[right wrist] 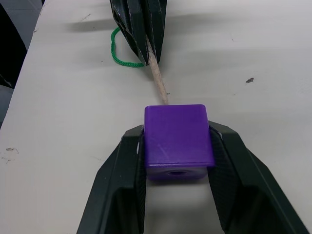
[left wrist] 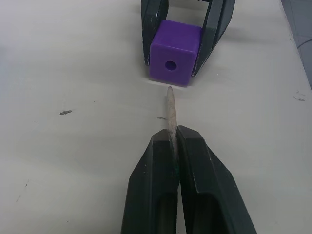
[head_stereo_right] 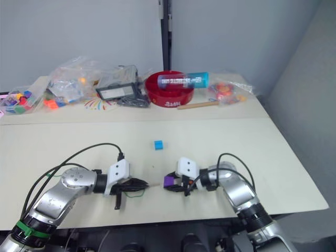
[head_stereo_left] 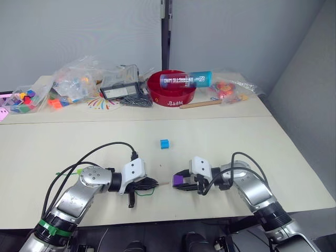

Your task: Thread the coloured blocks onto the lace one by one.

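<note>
- Small purple plastic cube (left wrist: 175, 49) shows a round hole facing the lace's stiff pale needle-like tip (left wrist: 170, 109).
- Right tool (right wrist: 178, 156) clamps the cube.
- Left tool (left wrist: 176, 146) pinches the thin green lace (right wrist: 119, 56), closed.

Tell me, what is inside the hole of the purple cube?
Nothing yet: the purple cube shows an empty round hole. The lace tip, held by the left end effector, stops just short. Deeper inside cannot be seen.

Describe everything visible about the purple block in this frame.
The purple block is a small plain cube, smooth like plastic, with a round hole through the face toward the left gripper. It sits low at the table, clamped on two sides by the right gripper. The lace's pale stiff tip points at the hole, just short of it.
</note>
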`<act>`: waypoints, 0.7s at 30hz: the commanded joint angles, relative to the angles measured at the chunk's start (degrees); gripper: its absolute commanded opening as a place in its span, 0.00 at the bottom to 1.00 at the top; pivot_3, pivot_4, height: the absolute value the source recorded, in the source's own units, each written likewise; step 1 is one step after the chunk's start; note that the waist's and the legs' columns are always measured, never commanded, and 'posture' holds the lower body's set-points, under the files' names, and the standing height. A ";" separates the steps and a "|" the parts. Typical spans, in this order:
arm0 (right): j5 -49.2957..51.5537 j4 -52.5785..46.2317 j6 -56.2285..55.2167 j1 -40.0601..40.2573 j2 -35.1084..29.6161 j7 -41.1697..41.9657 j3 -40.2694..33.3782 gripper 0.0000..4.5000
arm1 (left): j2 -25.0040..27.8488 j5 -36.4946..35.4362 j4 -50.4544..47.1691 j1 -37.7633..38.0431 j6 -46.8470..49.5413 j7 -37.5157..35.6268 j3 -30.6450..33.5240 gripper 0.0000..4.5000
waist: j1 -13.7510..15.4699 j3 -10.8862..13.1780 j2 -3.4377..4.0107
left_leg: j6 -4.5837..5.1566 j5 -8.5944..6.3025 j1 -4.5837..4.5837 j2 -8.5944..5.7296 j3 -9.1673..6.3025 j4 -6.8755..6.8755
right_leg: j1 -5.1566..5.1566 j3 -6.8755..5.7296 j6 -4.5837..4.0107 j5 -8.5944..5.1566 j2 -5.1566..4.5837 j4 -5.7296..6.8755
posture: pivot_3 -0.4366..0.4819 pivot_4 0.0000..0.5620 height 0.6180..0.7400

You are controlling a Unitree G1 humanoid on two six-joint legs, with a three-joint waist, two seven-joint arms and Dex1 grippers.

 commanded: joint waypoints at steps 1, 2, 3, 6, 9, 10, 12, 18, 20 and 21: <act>0.08 -1.07 1.55 0.67 0.03 0.19 1.59 0.27 | -0.54 0.31 -0.69 -0.78 -1.41 -0.18 -0.61 0.00 | 0.01 0.00 0.00 | 0.00 0.00 0.00 0.00 0.00 0.00 | 0.00 0.00 0.00 0.00 0.00 0.00 | 0.48 0.27 0.92; 0.05 -1.13 1.71 0.53 0.12 0.13 1.65 0.27 | -0.79 0.40 -0.39 -1.25 -1.40 -0.20 -0.79 0.00 | 0.02 0.00 0.00 | 0.00 0.00 0.00 0.00 0.00 0.00 | 0.00 0.00 0.00 0.00 0.00 0.00 | 0.48 0.27 0.92; 0.03 -1.31 1.91 0.46 0.23 0.02 1.71 0.27 | -1.05 0.45 -0.17 -1.73 -1.31 -0.21 -0.96 0.00 | 0.03 0.00 0.00 | 0.00 0.00 0.00 0.00 0.00 0.00 | 0.00 0.00 0.00 0.00 0.00 0.00 | 0.48 0.27 0.92; -0.05 -1.58 2.24 0.31 0.47 -0.13 1.90 0.27 | -1.81 0.50 0.29 -3.14 -1.02 -0.30 -1.51 0.00 | -0.03 0.00 0.00 | 0.00 0.00 0.00 0.00 0.00 0.00 | 0.01 0.00 0.00 0.00 0.00 0.00 | 0.48 0.27 0.92; -0.16 -1.85 2.43 0.35 0.63 -0.38 2.13 0.27 | -2.12 0.53 0.28 -3.79 -0.86 -0.26 -2.03 0.00 | -0.21 0.00 0.00 | 0.01 0.00 0.01 0.00 0.00 0.00 | 0.00 0.00 0.00 0.00 0.01 0.00 | 0.48 0.27 0.92; -0.13 -1.96 2.54 0.33 0.67 -0.44 2.20 0.27 | -2.21 0.53 0.29 -4.00 -0.81 -0.26 -2.22 0.00 | -0.28 0.00 0.00 | 0.01 -0.01 0.01 0.00 0.00 0.00 | 0.00 0.00 0.00 0.00 0.01 0.00 | 0.48 0.27 0.92; -0.08 -2.10 2.71 0.24 0.77 -0.60 2.31 0.27 | -2.60 0.70 0.37 -4.57 -0.67 -0.18 -2.74 0.00 | -0.26 0.00 0.00 | 0.02 -0.01 0.00 0.00 0.00 -0.01 | 0.00 0.01 0.00 0.00 0.01 0.00 | 0.48 0.27 0.92; -0.04 -2.73 3.20 0.16 0.98 -1.03 2.52 0.27 | -3.14 1.46 0.68 -5.73 -0.58 -0.75 -4.04 0.00 | -0.34 0.00 0.00 | 0.02 -0.01 0.01 0.00 0.00 -0.01 | 0.00 0.01 0.00 0.00 0.02 0.00 | 0.48 0.27 0.92; -0.09 -3.17 3.53 0.24 1.02 -1.16 2.67 0.27 | -4.00 1.68 0.80 -6.70 -0.65 -1.18 -4.96 0.00 | -0.28 0.00 0.00 | 0.02 -0.01 0.01 0.00 0.00 -0.01 | 0.00 0.01 0.00 0.00 0.02 0.00 | 0.48 0.27 0.92; -0.11 -3.45 3.73 0.30 1.08 -1.25 2.77 0.27 | -4.75 1.87 1.13 -7.42 -0.67 -1.16 -5.48 0.00 | -0.25 0.00 0.00 | 0.02 -0.01 0.01 0.00 -0.01 -0.01 | 0.00 0.01 0.00 0.00 0.02 0.00 | 0.48 0.27 0.92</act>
